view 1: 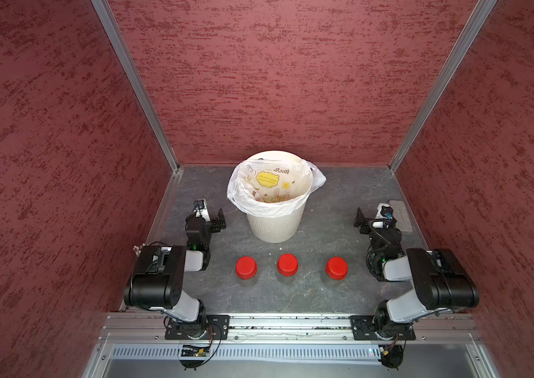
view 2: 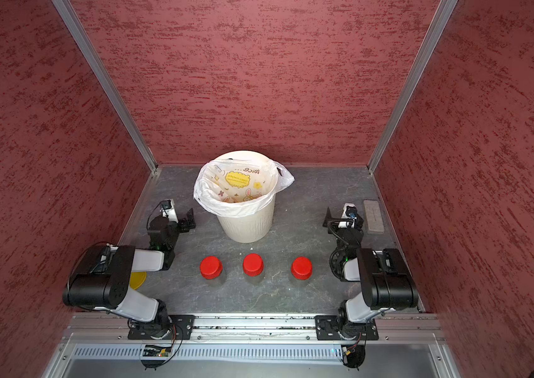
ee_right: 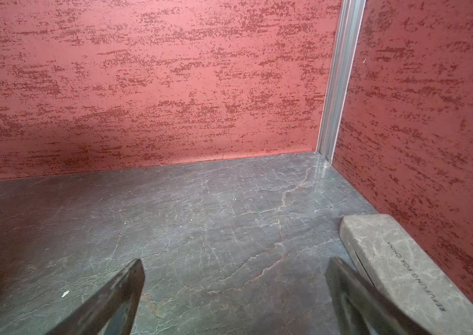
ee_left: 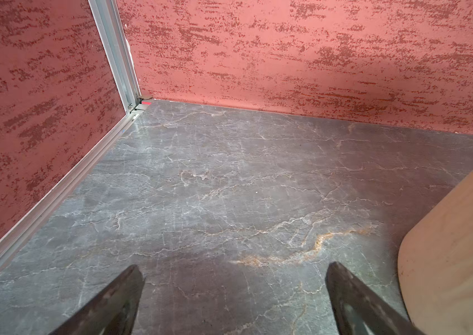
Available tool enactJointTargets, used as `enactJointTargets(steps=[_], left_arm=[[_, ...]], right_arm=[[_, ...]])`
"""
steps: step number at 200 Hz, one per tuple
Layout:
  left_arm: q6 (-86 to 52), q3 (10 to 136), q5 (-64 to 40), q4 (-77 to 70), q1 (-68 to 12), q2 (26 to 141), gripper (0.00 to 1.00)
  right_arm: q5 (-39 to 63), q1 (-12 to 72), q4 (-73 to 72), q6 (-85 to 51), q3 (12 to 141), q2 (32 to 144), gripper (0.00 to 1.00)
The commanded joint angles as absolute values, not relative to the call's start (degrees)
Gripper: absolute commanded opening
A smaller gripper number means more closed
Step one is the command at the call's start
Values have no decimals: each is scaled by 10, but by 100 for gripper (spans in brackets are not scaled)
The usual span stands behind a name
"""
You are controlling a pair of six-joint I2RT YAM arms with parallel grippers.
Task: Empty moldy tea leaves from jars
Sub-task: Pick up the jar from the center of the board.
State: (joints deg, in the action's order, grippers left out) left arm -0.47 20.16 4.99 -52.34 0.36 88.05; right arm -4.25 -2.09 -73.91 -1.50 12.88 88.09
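jar A: seen at frame left of the row in a top view, red lid on.
jar B: mid row, just below the bin in frame, red lid on.
jar C: frame right of the row, red lid on.
row: all three are set upright on the surface, lower ctr of both top views, btw the two arms, spaced apart; contents can't be made out.
bin: cream, ribbed, placed ctr frame above the row; lined w/ a white printed bag, open on top.
left gripper: jaws are spread wide, nothing is held; bare surface is faced, bin wall near.
right gripper: jaws are spread wide, nothing is held; a grey case is seen just beside one jaw.
misc: a yellow disc is partly hidden under the left arm.
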Motion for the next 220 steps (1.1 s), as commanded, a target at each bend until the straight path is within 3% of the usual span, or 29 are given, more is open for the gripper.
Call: enactJointTargets(steps=[1,160,187,206,220], left_arm=[[-8,211,48,-526,5,879,100],[-12,212,32,-522,13,878,100],[10,210,-24,-503,13,847,100],[-3,246,24,-373,9,773,100],[-59,278,61,-284,21,710,100]], right_arm=[[-49,-21,-755,-18,126,880,99],[-48,-21,-754,-17,124,873,99],[-74,-21,-580,-26,182,784,99],[-83,-21,-355,-72,295,740,99],[-78,-21,-308,-122,340,727,99]])
